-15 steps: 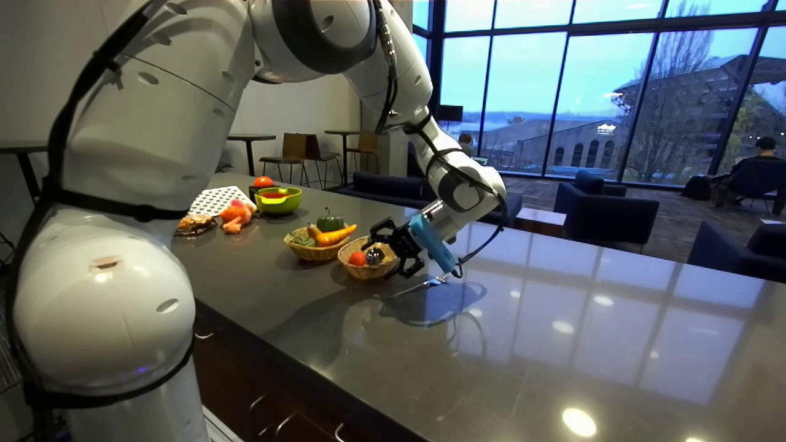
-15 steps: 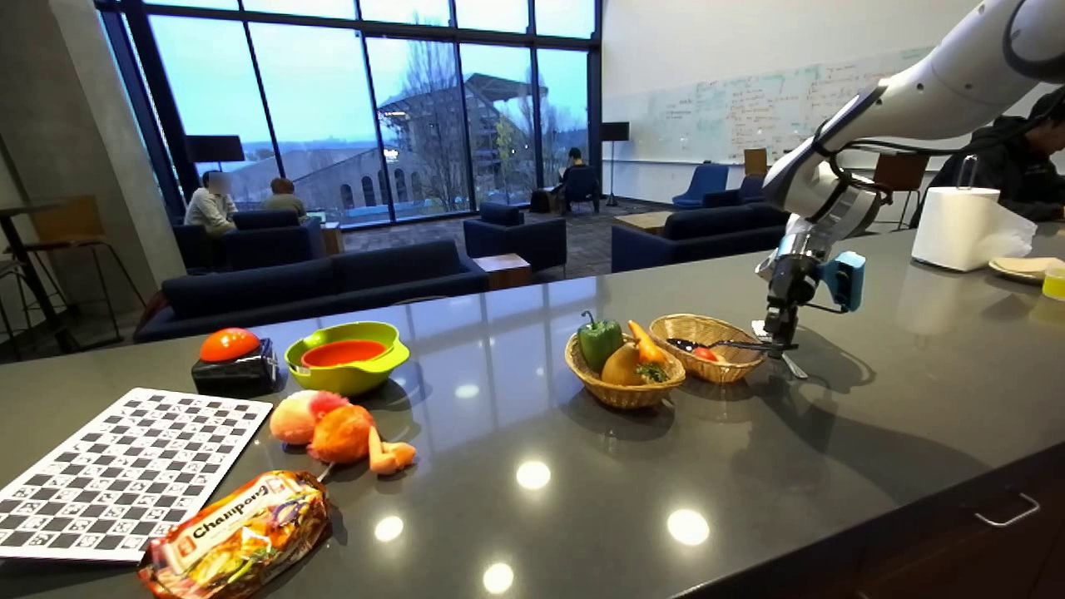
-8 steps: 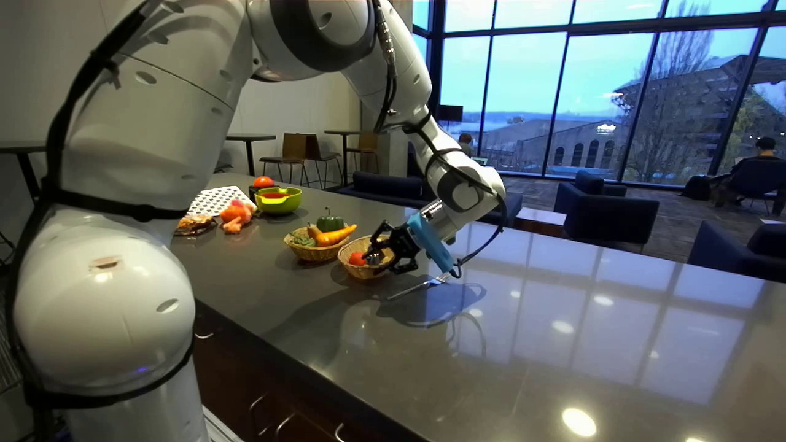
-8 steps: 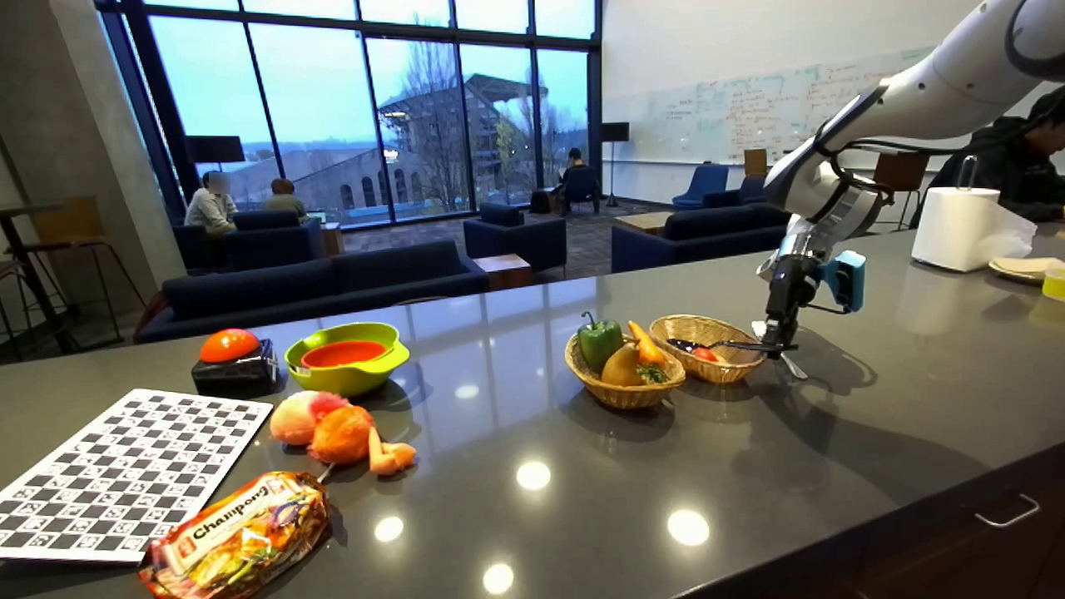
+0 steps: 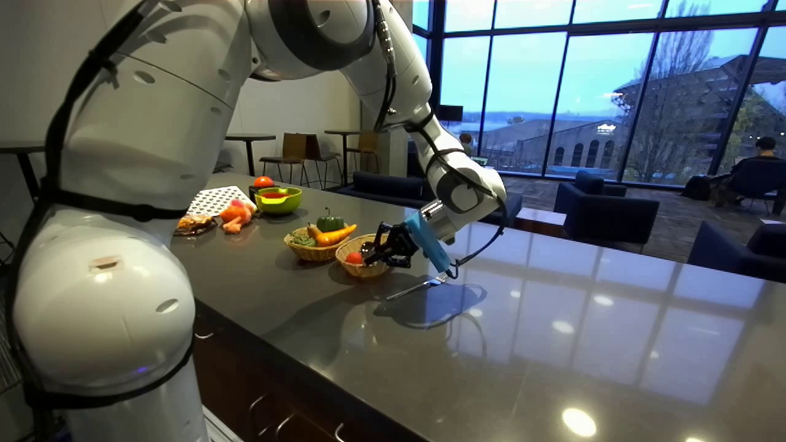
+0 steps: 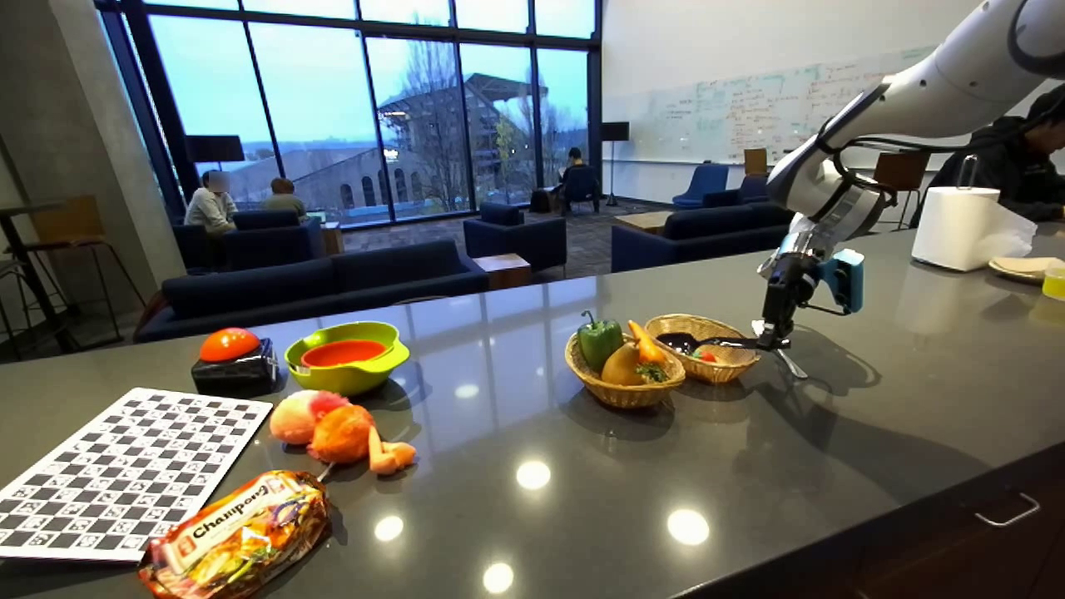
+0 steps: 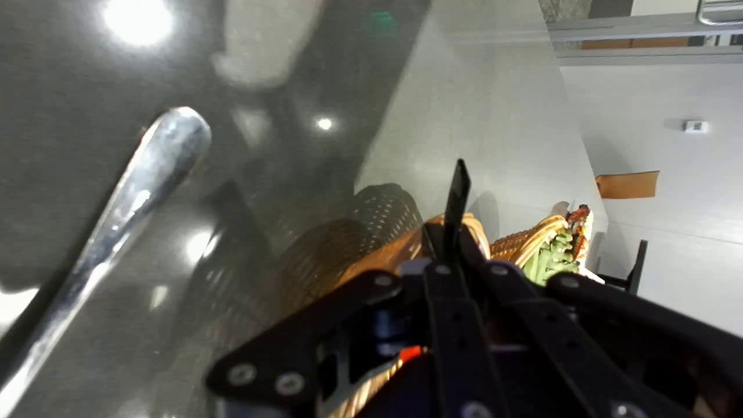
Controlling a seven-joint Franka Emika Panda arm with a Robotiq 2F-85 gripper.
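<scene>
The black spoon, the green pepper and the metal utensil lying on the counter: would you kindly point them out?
Black spoon [image 6: 681, 343], in an exterior view: on its scooping end.
Green pepper [image 6: 600, 344], in an exterior view: on the middle of its body.
Metal utensil [image 7: 116, 232], in the wrist view: on its handle.

The gripper [image 7: 450, 247] covers part of the basket [image 7: 380, 255] and pinches a black handle [image 7: 457, 197], whose end juts past it. Something red [image 7: 410, 353] shows by the basket's wicker. Left of the basket, well apart, a metal handle [image 7: 136, 194] lies on the counter [image 7: 278, 162]. Right of the basket, farther off, a second basket [image 7: 514, 242] holds something green [image 7: 548, 256].
</scene>
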